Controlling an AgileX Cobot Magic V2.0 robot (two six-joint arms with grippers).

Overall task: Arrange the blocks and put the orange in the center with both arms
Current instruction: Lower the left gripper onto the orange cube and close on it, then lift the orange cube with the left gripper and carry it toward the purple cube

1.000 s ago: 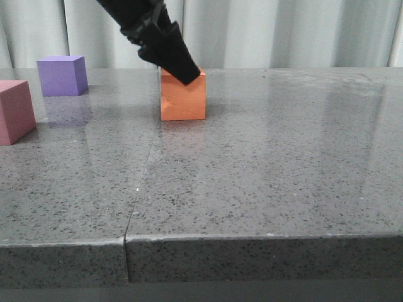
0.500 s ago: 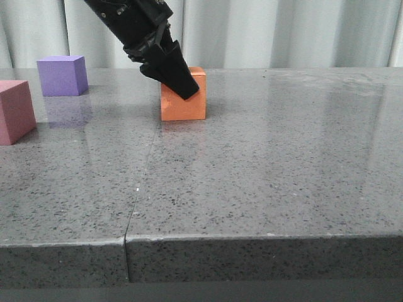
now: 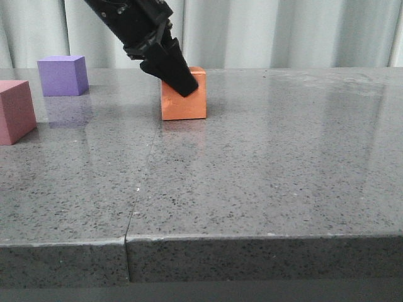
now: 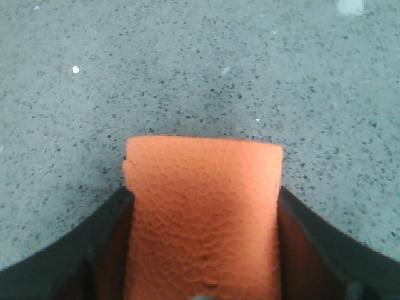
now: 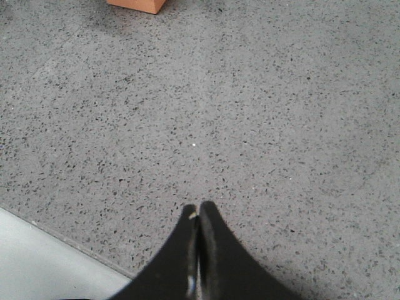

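The orange cube [image 3: 184,104] rests on the grey stone table near its middle. My left gripper [image 3: 184,87] comes down on it from the upper left and is shut on it. In the left wrist view the orange cube [image 4: 203,200] fills the gap, with a dark finger [image 4: 103,244] pressed against each side. The purple cube [image 3: 61,75] stands at the far left back. The pink cube [image 3: 14,111] sits at the left edge, partly cut off. My right gripper [image 5: 199,209] is shut on nothing, low over bare table; it does not appear in the front view.
A seam [image 3: 146,170] runs through the tabletop from the front edge toward the orange cube. The right wrist view shows a table edge [image 5: 62,240] close to my right gripper and a corner of the orange cube [image 5: 134,5] far ahead. Pale curtains hang behind.
My left gripper has come lower around the orange cube's upper part. The cube stays in about the same spot. The purple and pink cubes have not moved.
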